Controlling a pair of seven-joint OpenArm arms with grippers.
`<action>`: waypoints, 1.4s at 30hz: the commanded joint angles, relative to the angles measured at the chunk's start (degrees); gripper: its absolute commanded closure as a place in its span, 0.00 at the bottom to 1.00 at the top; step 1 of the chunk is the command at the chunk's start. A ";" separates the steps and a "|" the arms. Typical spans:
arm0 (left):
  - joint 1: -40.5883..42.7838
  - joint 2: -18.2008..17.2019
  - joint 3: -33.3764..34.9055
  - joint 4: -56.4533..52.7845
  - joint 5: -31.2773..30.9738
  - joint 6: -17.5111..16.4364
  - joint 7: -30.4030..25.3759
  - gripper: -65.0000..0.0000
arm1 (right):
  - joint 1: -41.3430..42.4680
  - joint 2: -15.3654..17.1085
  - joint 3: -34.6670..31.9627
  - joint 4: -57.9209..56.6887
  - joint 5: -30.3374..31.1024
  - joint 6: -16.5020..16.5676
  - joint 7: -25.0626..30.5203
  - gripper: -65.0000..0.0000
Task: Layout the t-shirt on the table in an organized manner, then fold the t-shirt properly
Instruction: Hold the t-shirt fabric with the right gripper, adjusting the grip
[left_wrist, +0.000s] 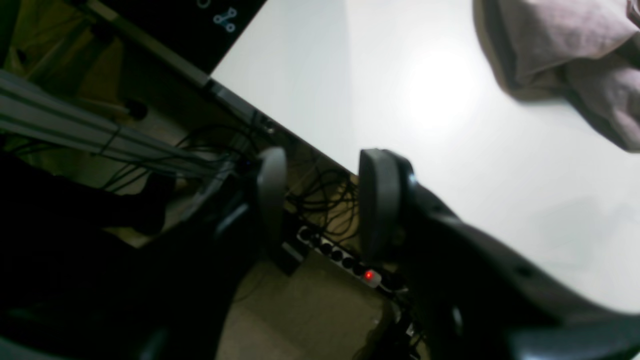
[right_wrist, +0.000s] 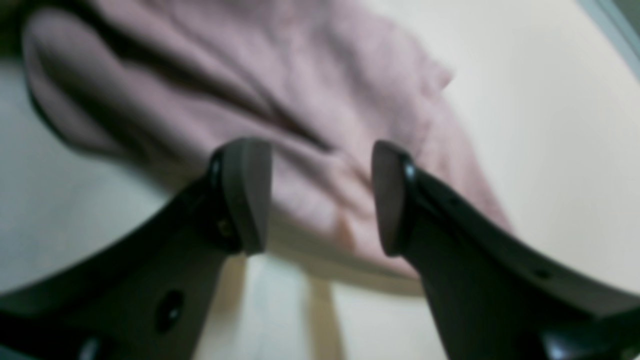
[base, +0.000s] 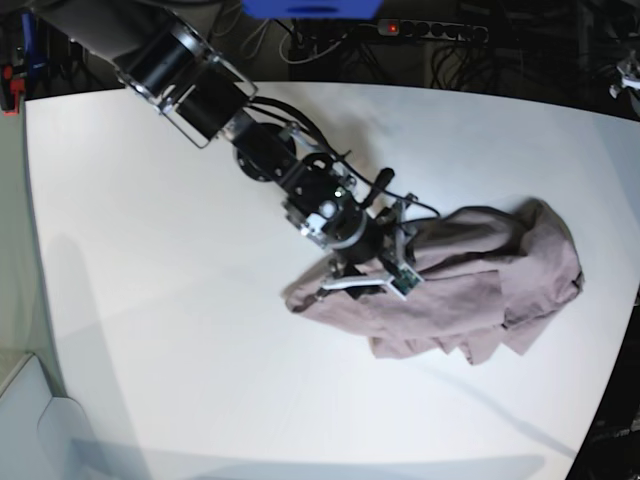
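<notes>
Lying bunched toward the near-right part of the table (base: 150, 300), the t-shirt (base: 470, 290) is not yet spread. Your right gripper (right_wrist: 320, 200) hangs over its folds, jaws parted and apparently empty, though blur hides contact. Pinch one free hem, then draw outward. The left gripper (left_wrist: 322, 200) waits half-open, holding nothing, at the table's edge.

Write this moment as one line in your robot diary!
t-shirt: crumpled heap on table | right claw: open above it | left claw: open, empty, at table edge
</notes>
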 joint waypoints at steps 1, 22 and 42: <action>0.47 -0.86 -0.47 0.80 -0.50 -0.06 -1.12 0.64 | 2.31 -0.72 -0.26 0.00 -0.41 -0.21 2.81 0.46; 0.65 -0.77 -0.47 0.80 -0.50 -0.06 -1.03 0.64 | 3.98 3.32 3.08 -4.31 -0.49 -0.38 6.94 0.44; 3.29 -0.68 -4.86 0.45 -5.68 -0.06 -1.03 0.64 | 4.77 3.15 3.08 -8.00 -0.49 -0.38 11.78 0.44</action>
